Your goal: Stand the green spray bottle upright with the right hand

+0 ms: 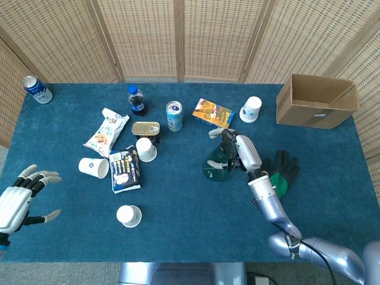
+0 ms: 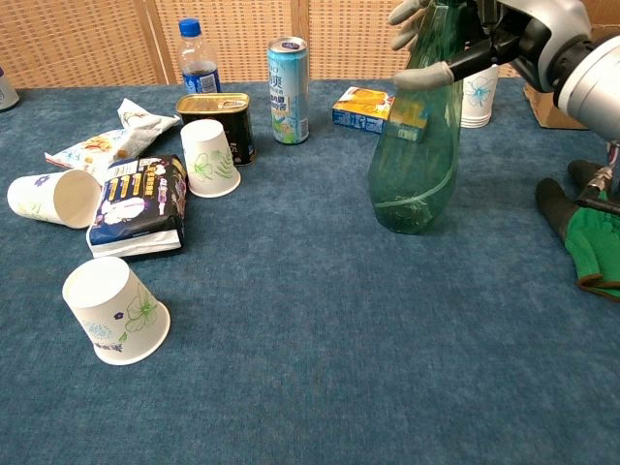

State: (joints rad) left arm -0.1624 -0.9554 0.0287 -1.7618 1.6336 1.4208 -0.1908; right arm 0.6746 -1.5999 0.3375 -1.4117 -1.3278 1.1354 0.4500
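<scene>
The green spray bottle [image 2: 415, 165] stands upright on its base on the blue table, right of centre; the head view shows it from above [image 1: 214, 168]. My right hand [image 1: 240, 151] is level with its neck on the right side, and its top is cut off in the chest view [image 2: 523, 29]. The fingers [image 2: 426, 74] are spread apart around the neck, one still crossing in front of the bottle, and their grip looks loose. My left hand [image 1: 18, 199] hovers open at the table's near left edge, holding nothing.
A green and black glove [image 1: 280, 172] lies just right of the bottle. Behind it are a yellow box [image 1: 212, 113], a paper cup [image 1: 252, 109] and a cardboard box [image 1: 317, 101]. Cans, a cola bottle [image 1: 137, 100], snack bags and cups [image 2: 116, 310] fill the left half.
</scene>
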